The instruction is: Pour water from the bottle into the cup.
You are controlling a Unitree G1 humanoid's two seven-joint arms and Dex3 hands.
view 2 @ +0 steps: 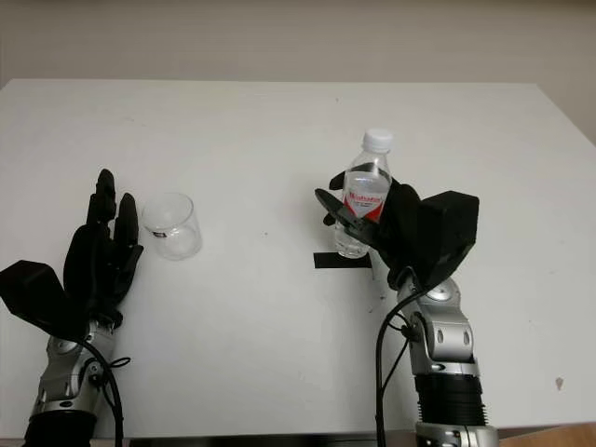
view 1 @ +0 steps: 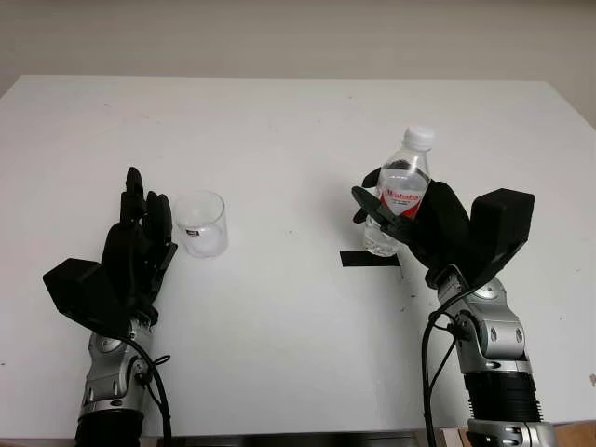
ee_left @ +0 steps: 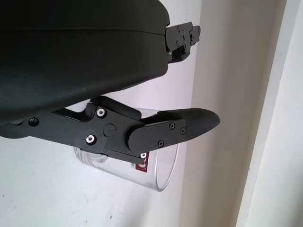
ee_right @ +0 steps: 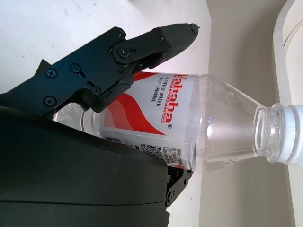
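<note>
I see the white table (view 1: 298,121) spanning the whole work area. My right arm enters from the lower right, and the right hand (view 1: 410,219) is closed around the bottle (view 1: 402,191); in the right wrist view, one finger (ee_right: 118,54) crosses the red-and-white label while the palm shell backs the opposite side. The bottle is clear plastic, upright, with its white cap (view 1: 419,137) still fitted, positioned right of table centre directly over a strip of black tape (view 1: 368,258). I cannot tell whether its base touches the surface. My left arm enters from the lower left; the left hand (view 1: 140,237) is open, holds nothing, and sits just beside the cup (view 1: 201,223). The cup is a short clear glass, upright on the table, left of centre and well apart from the bottle.
</note>
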